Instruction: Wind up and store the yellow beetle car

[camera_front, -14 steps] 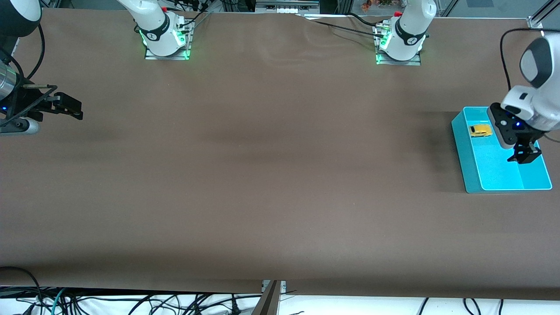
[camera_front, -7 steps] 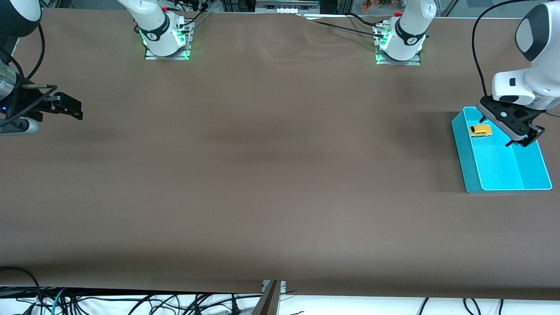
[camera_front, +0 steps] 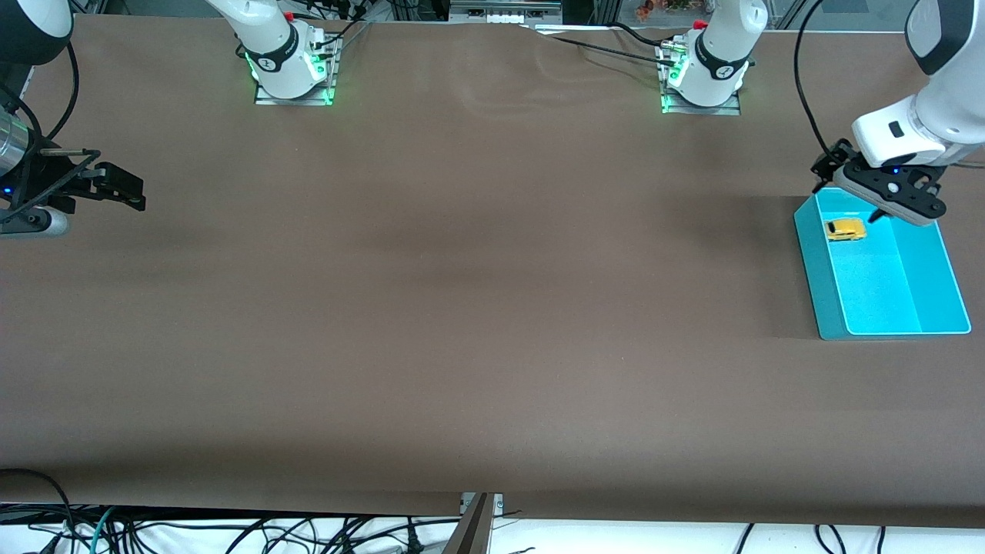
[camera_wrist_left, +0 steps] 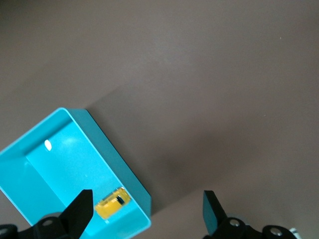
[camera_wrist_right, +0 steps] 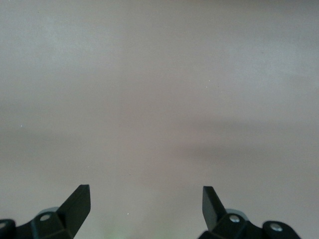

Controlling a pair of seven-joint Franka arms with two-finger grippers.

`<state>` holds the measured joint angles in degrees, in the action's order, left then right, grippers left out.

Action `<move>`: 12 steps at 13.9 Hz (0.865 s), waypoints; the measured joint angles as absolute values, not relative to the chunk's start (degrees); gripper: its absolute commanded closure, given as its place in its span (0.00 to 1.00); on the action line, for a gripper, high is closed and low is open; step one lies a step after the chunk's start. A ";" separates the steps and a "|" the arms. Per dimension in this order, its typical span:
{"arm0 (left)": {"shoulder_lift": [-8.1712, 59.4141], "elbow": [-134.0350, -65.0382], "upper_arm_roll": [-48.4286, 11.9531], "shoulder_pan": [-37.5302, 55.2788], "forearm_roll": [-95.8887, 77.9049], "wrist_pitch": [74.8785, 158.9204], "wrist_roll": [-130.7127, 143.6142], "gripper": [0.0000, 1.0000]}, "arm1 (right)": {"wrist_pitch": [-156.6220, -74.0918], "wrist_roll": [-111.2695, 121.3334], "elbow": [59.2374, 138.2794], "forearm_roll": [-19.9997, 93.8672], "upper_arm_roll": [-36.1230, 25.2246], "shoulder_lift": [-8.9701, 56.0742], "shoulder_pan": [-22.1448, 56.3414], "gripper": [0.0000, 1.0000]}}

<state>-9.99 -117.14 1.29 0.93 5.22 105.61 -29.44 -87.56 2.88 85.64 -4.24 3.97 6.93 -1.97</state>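
The yellow beetle car [camera_front: 845, 229] lies loose on the floor of the teal bin [camera_front: 817, 265], at the bin's end farther from the front camera. My left gripper [camera_front: 894, 203] hangs open and empty above that end of the bin. In the left wrist view the car [camera_wrist_left: 112, 202] shows in a corner of the bin [camera_wrist_left: 117, 162], and the gripper [camera_wrist_left: 147, 199] holds nothing between its fingers. My right gripper [camera_front: 117, 187] waits open over bare table at the right arm's end. In its wrist view the right gripper [camera_wrist_right: 146, 193] has only table beneath it.
The bin stands close to the table edge at the left arm's end. Brown cloth [camera_front: 477, 292] covers the table between the two grippers. Both arm bases [camera_front: 291, 65] [camera_front: 704, 73] stand along the table's edge farthest from the front camera.
The left gripper has risen and swung from over the bin's middle to over its end farther from the front camera. The car stays in the bin. The right arm has not moved.
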 measured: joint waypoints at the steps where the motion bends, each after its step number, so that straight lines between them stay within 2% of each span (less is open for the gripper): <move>1: -10.34 -115.96 0.30 1.22 5.21 102.82 -25.71 0.02 | -87.56 2.88 85.64 -4.24 3.97 6.93 -1.96 0.01; 4: -10.86 -113.00 -1.44 2.58 5.20 97.55 -16.80 0.02 | -87.56 2.88 85.64 -4.24 3.97 6.93 -1.97 0.01; 12: -9.47 -106.23 -2.38 4.02 0.61 90.92 -0.17 0.01 | -87.56 2.88 85.64 -4.24 3.95 6.93 -2.01 0.01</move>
<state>-9.47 -106.23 -2.38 4.02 0.61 90.92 -0.17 -87.56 2.88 85.64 -4.24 3.95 6.93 -2.01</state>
